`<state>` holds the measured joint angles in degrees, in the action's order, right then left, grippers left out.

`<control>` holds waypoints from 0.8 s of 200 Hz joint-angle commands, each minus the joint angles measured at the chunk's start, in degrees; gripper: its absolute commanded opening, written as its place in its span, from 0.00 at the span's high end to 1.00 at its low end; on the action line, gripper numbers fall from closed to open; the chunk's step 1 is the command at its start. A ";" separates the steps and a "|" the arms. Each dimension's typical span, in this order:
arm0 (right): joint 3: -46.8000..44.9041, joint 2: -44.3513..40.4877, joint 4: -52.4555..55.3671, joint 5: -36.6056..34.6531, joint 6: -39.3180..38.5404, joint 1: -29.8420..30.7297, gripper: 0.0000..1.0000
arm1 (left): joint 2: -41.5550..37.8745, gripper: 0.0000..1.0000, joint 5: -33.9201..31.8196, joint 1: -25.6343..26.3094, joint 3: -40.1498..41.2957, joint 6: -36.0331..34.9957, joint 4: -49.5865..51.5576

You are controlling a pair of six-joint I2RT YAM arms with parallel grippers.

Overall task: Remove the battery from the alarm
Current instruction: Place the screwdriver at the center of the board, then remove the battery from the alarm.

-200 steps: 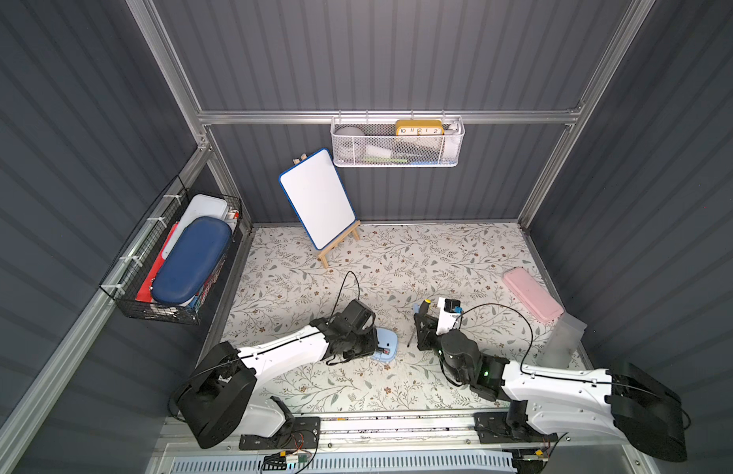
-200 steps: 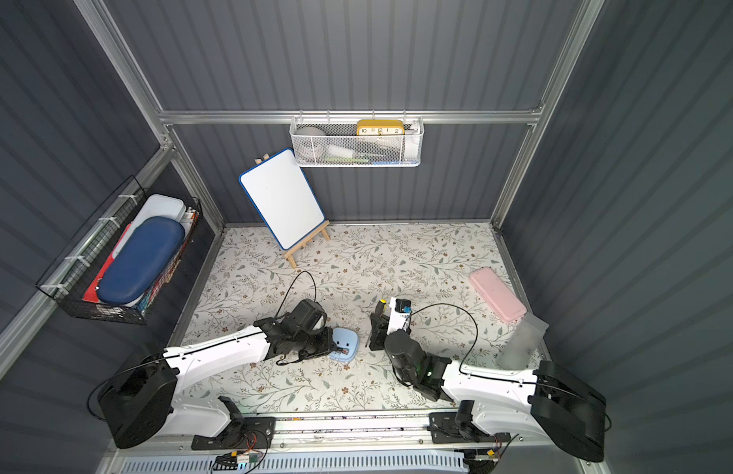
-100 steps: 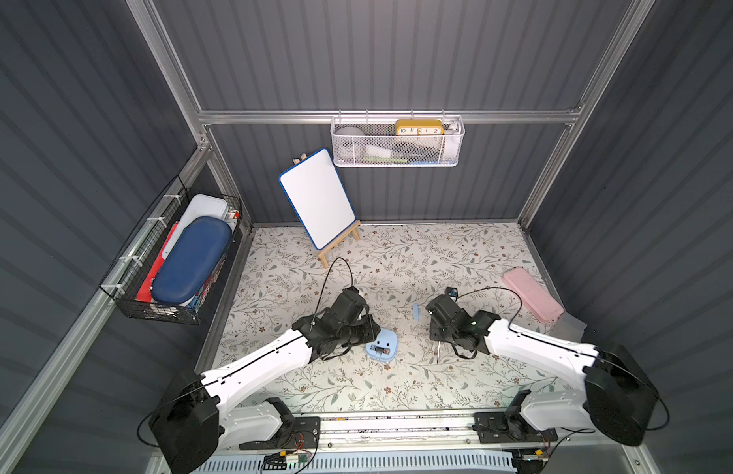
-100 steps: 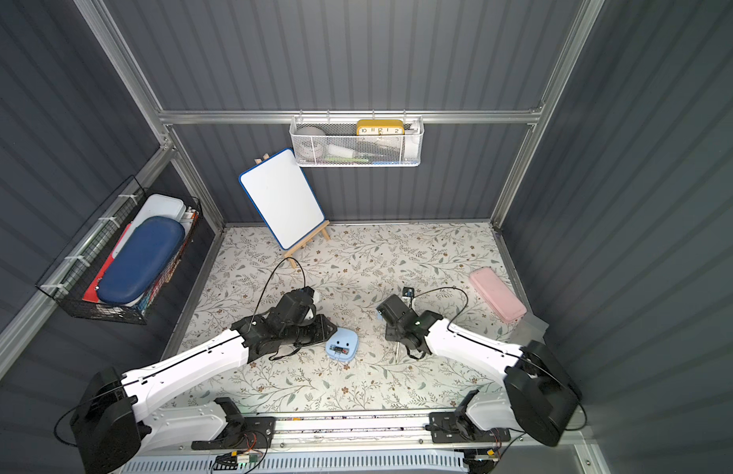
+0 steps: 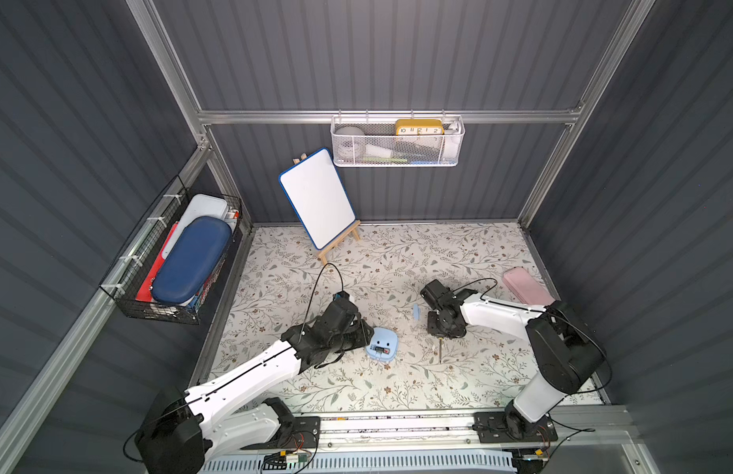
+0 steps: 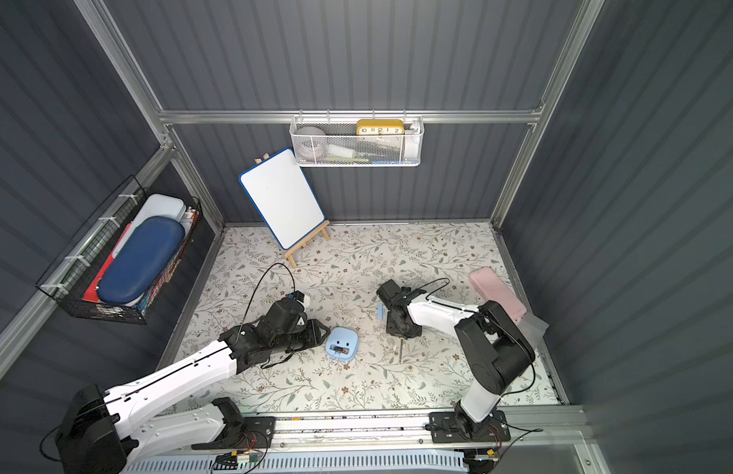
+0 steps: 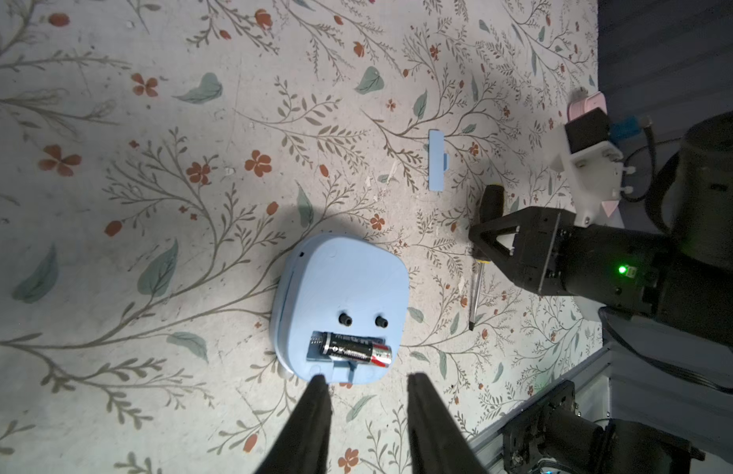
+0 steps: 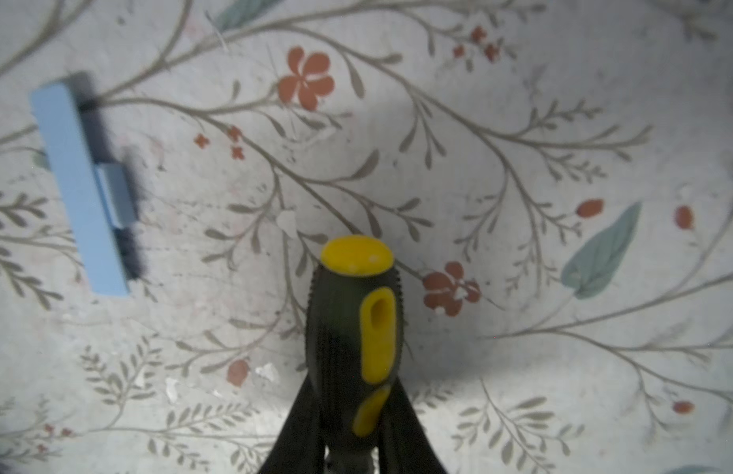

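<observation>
Left gripper [image 7: 365,379] stands parted and empty, just beside the alarm [image 7: 342,283]. Only the left wrist view shows clearly the battery [image 7: 354,349] — one, in the alarm's open bay. Right wrist view shows the right gripper [image 8: 353,404] clamping one screwdriver [image 8: 356,320] — one blue cover [image 8: 79,184] lies near.

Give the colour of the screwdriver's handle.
Black with yellow patches and a yellow cap; the screwdriver handle shows best in the right wrist view.

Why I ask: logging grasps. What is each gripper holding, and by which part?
The right gripper holds the screwdriver by its black-and-yellow handle. The left gripper, open beside the alarm, holds nothing.
</observation>
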<state>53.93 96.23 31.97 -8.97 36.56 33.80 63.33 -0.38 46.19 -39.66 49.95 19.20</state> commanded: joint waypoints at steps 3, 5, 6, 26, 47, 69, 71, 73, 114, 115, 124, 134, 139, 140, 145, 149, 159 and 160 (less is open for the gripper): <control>1.74 0.83 3.30 0.65 -1.63 0.09 0.79 | -0.09 0.54 -1.03 0.02 2.18 1.12 -0.07; 1.84 0.66 3.46 0.56 -1.66 0.05 0.79 | -0.19 0.53 -0.98 0.01 2.38 1.24 -0.11; 1.82 0.64 3.46 0.46 -1.62 0.04 0.78 | -0.30 0.53 -0.96 0.02 2.52 1.31 -0.17; 2.03 -1.28 4.17 0.06 -2.10 0.10 0.66 | -2.15 0.43 -1.16 0.03 4.81 3.44 -0.72; 2.38 -3.36 5.23 0.36 -2.34 0.12 0.62 | -3.39 0.38 -0.52 0.02 6.33 4.72 -1.42; 2.53 -5.36 5.41 0.81 -3.04 0.14 0.54 | -3.29 0.36 -0.32 0.04 6.59 5.46 -1.52; 2.63 -5.46 5.72 0.91 -3.17 0.13 0.54 | -3.28 0.36 -0.32 0.04 6.48 5.45 -1.53; 2.77 -5.66 6.00 0.83 -3.23 0.12 0.54 | -3.23 0.36 -0.39 0.01 6.45 5.56 -1.47; 1.70 -13.44 3.35 6.90 -8.91 3.25 0.52 | -3.21 0.36 -0.43 -0.03 7.35 7.99 -2.81; 1.61 -13.70 3.09 7.36 -9.20 3.44 0.52 | -3.21 0.36 -0.42 -0.04 7.46 8.02 -2.88; 1.16 -15.36 1.36 11.47 -11.71 5.81 0.51 | -2.97 0.36 -0.05 -0.29 8.02 8.21 -3.49; 1.45 -16.34 0.50 15.61 -15.03 9.50 0.51 | -2.77 0.36 0.72 -1.22 8.27 7.85 -3.84; 1.72 -16.43 0.19 15.32 -15.82 11.58 0.50 | -2.73 0.36 1.02 -1.75 8.28 7.54 -3.95; 1.75 -16.42 0.15 15.31 -15.99 11.96 0.50 | -2.75 0.36 1.10 -1.91 8.24 7.49 -3.93; 2.14 -16.34 0.21 15.99 -17.36 13.72 0.50 | -2.77 0.36 1.40 -2.58 8.20 7.16 -3.94; 2.45 -16.27 0.27 16.84 -18.88 15.15 0.50 | -2.81 0.36 1.76 -3.34 8.20 6.84 -3.93; 2.16 -15.88 -1.38 16.17 -20.88 17.85 0.49 | -3.24 0.36 3.11 -5.30 8.32 5.71 -4.55; 2.15 -15.84 -1.51 16.04 -21.07 18.08 0.49 | -3.36 0.36 3.33 -5.49 8.35 5.65 -4.62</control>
<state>55.72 79.70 32.69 2.13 23.73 45.89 60.71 0.36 44.18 -32.14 56.58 16.23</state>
